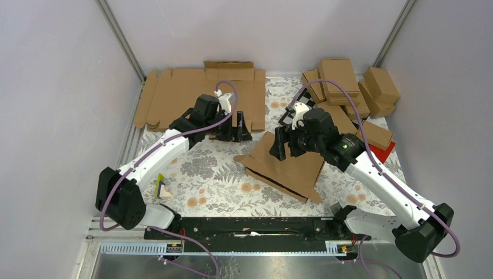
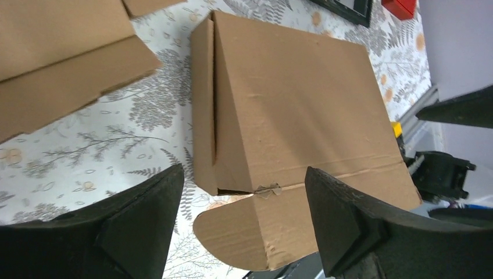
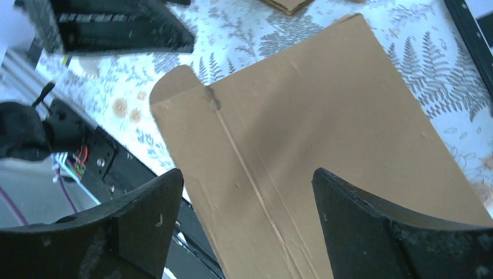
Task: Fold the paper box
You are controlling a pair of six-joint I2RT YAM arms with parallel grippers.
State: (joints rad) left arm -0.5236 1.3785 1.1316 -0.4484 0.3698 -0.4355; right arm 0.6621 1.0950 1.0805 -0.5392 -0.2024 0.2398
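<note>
The paper box [image 1: 288, 168] lies in the middle of the table, brown cardboard with its lid folded down over the tray and a rounded tab [image 2: 232, 232] sticking out at one corner. My left gripper [image 1: 234, 133] hovers open just left of the box's far corner, apart from it; in the left wrist view the gripper [image 2: 244, 183] frames the box [image 2: 290, 99] with nothing between its fingers. Over the box's far edge my right gripper [image 1: 286, 148] stands open. The right wrist view shows that gripper [image 3: 247, 183] above the flat lid [image 3: 302, 133], holding nothing.
Flat cardboard blanks [image 1: 192, 96] lie at the back left. A pile of closed brown boxes [image 1: 349, 87] fills the back right, with a red object [image 1: 383, 152] beside it. A small yellow-and-white item [image 1: 161, 189] sits near the left arm's base. A black rail [image 1: 250, 228] runs along the near edge.
</note>
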